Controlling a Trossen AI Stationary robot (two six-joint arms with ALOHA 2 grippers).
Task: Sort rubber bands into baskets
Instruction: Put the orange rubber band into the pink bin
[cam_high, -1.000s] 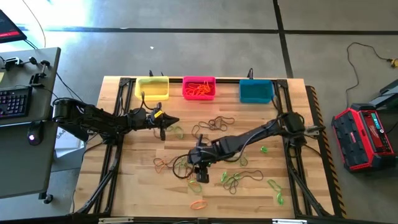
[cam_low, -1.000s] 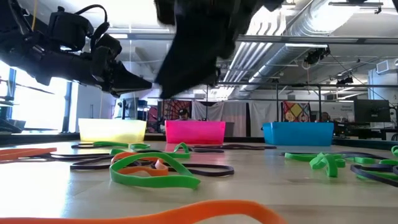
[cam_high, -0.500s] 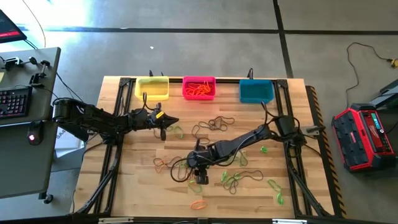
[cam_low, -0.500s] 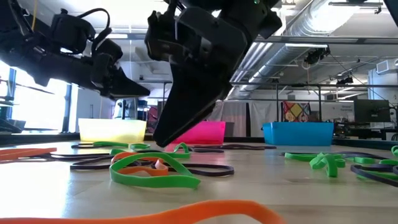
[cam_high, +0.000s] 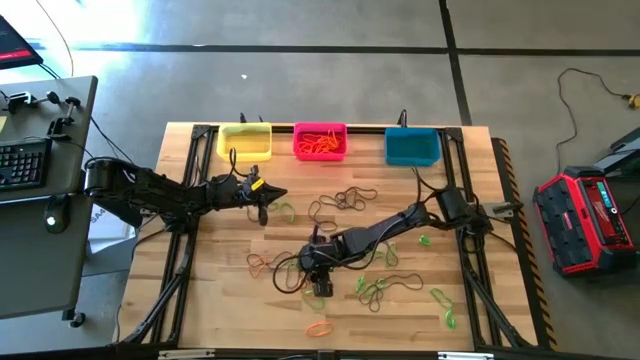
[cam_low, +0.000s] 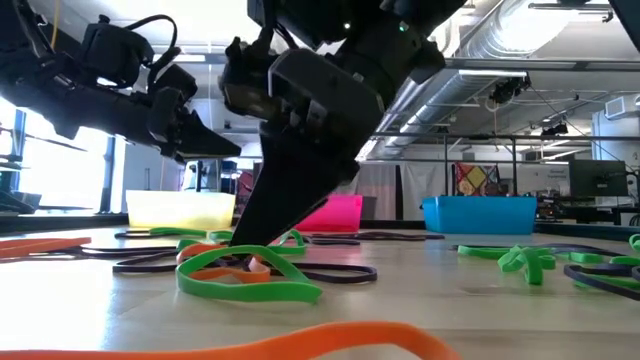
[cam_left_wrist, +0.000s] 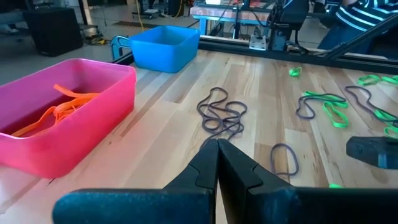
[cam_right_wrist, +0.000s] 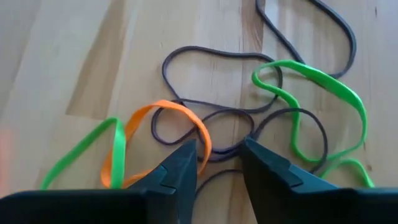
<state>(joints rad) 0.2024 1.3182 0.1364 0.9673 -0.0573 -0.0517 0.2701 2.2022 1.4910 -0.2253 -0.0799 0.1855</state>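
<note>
You're picking: your right end effector (cam_right_wrist: 217, 158), parted, straddles tangled rubber bands (cam_right_wrist: 186, 134); clench on the orange, carry toward twelve o'clock.

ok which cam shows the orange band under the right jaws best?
Right wrist view: the orange band is in plain view, looped over dark bands between the right gripper's open jaws. Low view shows only a sliver of it inside a green band. High view shows just a tangle there. Left wrist view misses it.
</note>
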